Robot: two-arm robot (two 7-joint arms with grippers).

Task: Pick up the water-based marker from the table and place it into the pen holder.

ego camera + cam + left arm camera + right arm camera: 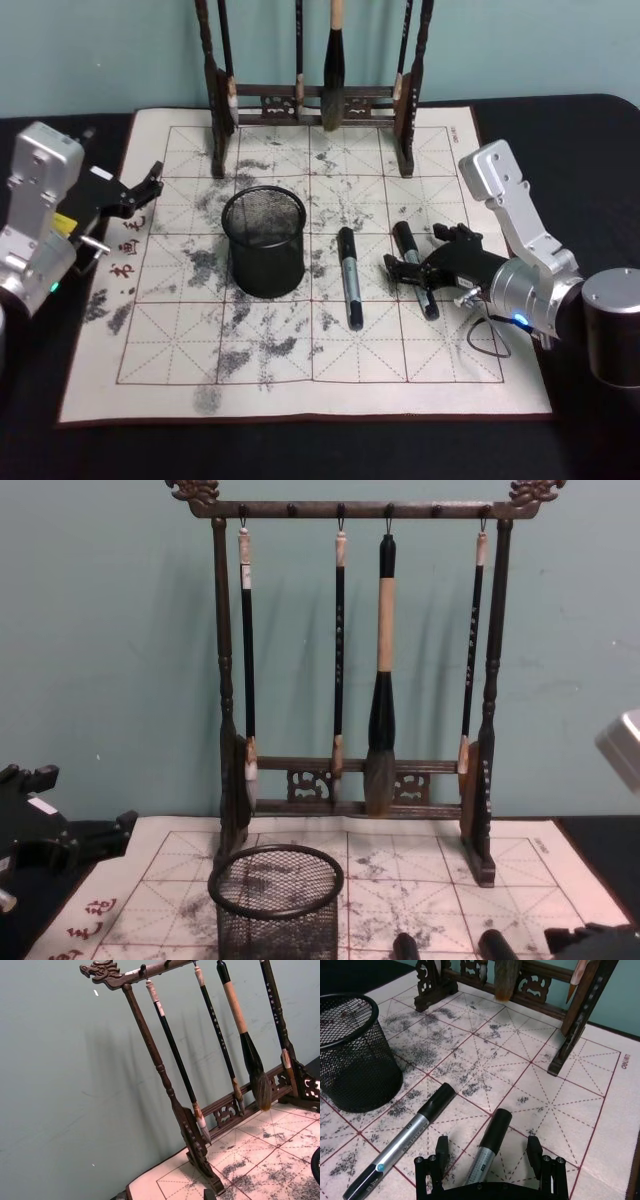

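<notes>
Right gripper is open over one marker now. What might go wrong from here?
1. The open right gripper straddles the grey-barrelled, black-capped marker, but a second, similar marker lies close beside it; the closing finger may knock it rolling.
2. The round black wire-mesh pen holder looks light; a low carry could clip its rim and tip it.
The left gripper sits parked at the left edge of the white red-gridded mat.

Black mesh pen holder [264, 243] on a red-gridded, grey-stained white mat [430, 350].
</notes>
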